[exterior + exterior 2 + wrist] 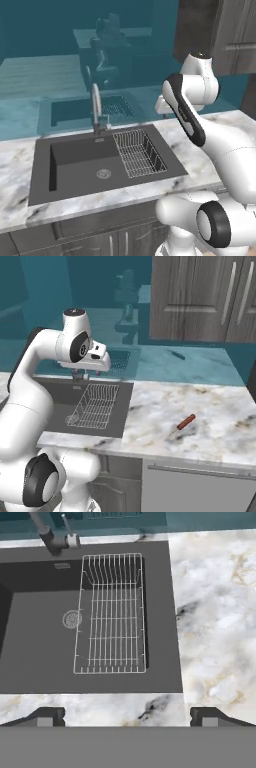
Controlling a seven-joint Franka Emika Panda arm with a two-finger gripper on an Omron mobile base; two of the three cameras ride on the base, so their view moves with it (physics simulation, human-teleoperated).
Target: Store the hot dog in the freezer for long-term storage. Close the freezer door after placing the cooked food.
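Note:
The hot dog [186, 421], a small slender reddish-brown sausage, lies on the marble counter [220, 401] to the right of the sink. My gripper [127, 717] hangs high above the sink and looks straight down on it. Its two fingertips [50, 716] stand wide apart with nothing between them, so it is open. The hot dog lies well to the right of the gripper and lower, with bare counter between them. The freezer and the freezer door are out of view.
A dark sink [75, 165] is set into the counter, with a grey faucet [96, 107] behind it and a wire rack [137, 152] in its right part. Dark wood-grain cabinets [200, 296] hang above the counter at the right.

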